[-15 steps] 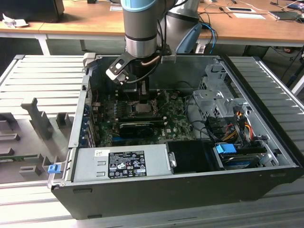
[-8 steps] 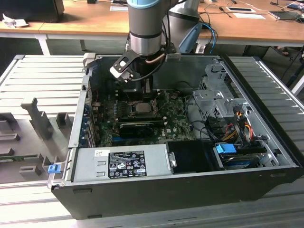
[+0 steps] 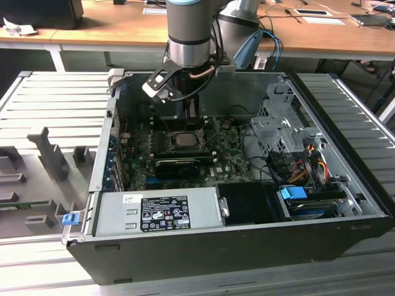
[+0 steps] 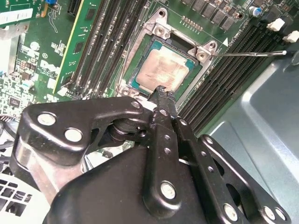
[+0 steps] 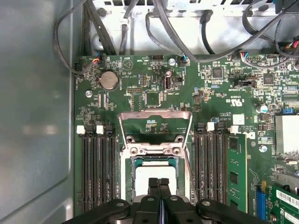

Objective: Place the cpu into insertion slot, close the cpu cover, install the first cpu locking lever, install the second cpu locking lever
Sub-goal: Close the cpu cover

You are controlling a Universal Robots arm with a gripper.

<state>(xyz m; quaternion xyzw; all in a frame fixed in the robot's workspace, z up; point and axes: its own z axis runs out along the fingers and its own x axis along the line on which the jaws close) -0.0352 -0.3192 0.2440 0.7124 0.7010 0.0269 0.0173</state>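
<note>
CPU (image 4: 159, 70) lies flat in the slot (image 4: 161, 31), silvery top up, with the slot's metal rim around it and the green board (image 5: 140, 74) all about. In the exterior view it sits a little above the middle of the frame (image 3: 183, 137), inside the open computer case (image 3: 185, 253). The cover (image 5: 154, 113) is swung open, clear of the CPU and hinged at one edge of the slot; green board shows through its square window. The gripper (image 4: 161, 91) hangs over one edge of the CPU with its two fingers (image 5: 153, 186) pressed together and nothing between them. The tips hang in the air above the CPU, not touching it. A thin metal lever (image 4: 247, 53) juts out from a corner of the slot across the memory slots (image 4: 219, 79), unlatched. The arm (image 3: 191, 37) comes down from the upper middle of the exterior view. A bank of black memory slots with a green memory stick lies just below the CPU there, and a silvery power supply (image 3: 157, 213) fills the case's lower left.
</note>
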